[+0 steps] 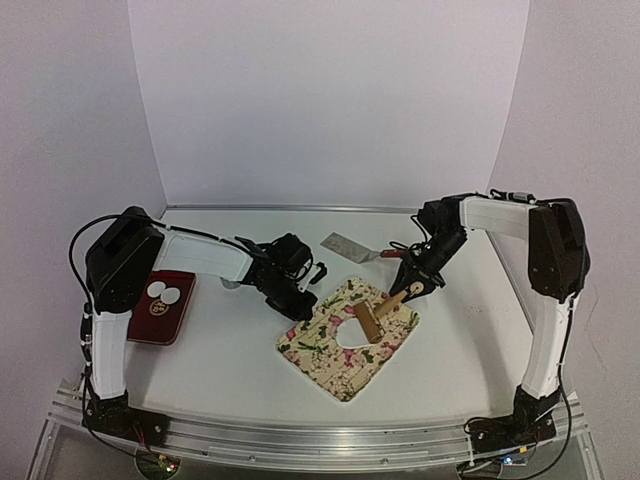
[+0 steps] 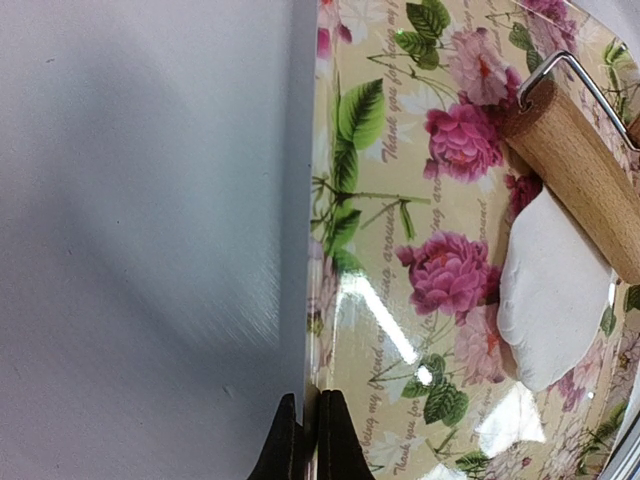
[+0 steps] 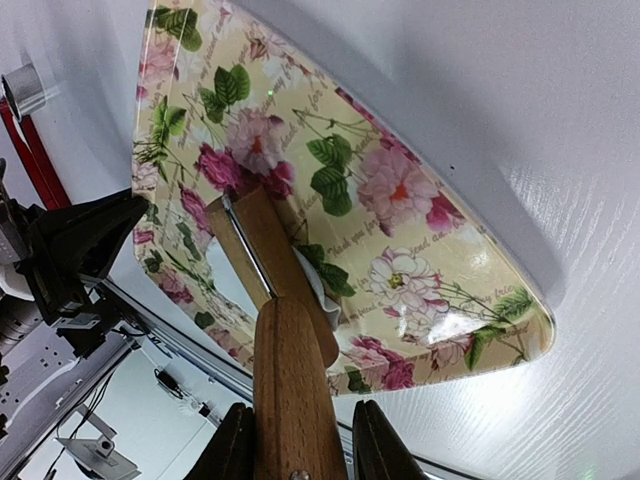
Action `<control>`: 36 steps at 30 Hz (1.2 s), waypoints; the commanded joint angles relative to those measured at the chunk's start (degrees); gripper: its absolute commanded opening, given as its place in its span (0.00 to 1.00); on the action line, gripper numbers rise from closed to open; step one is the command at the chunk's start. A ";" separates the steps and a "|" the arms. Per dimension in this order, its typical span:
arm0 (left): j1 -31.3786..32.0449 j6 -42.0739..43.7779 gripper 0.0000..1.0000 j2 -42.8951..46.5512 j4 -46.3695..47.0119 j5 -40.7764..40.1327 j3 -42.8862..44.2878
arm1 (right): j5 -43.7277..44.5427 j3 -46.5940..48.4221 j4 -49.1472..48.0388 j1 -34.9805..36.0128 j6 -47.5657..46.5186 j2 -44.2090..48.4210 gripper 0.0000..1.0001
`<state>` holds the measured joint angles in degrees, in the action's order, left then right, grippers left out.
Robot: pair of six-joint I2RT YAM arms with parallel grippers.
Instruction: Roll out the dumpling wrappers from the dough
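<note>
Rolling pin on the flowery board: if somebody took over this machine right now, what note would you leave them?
Left end effector: shut, at the board edge.
Right end effector: shut on the rolling pin handle, roller on the dough edge.
Done: two dumpling wrappers lie on the red pad, left side.
Left: this dough probably needs more rolling out.

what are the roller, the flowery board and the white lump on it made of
Roller: wood, pale and matt, with visible grain. Its thin bracket looks like bare metal wire.
Flowery board: glossy, with bright glare spots over the print; probably plastic or laminate, but the look does not settle it.
White lump: looks like dough, soft and matt, with rounded uneven edges.
</note>
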<state>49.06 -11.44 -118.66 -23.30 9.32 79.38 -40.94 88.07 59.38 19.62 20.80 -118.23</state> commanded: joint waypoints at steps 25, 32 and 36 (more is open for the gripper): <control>-2.74 -0.69 0.00 -0.49 -3.61 -7.11 -0.15 | 50.27 -4.86 8.27 -4.43 1.49 -5.03 0.00; -2.73 -1.88 0.02 0.17 -5.34 -7.32 3.22 | 47.87 -3.12 8.91 -5.23 0.25 -1.80 0.00; -2.69 -4.05 0.24 1.22 -8.48 -7.15 8.49 | 37.75 0.46 8.50 -5.15 -4.11 3.77 0.00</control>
<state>48.78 -13.24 -118.56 -25.85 7.50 81.59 -28.45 90.07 63.93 16.16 19.36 -112.69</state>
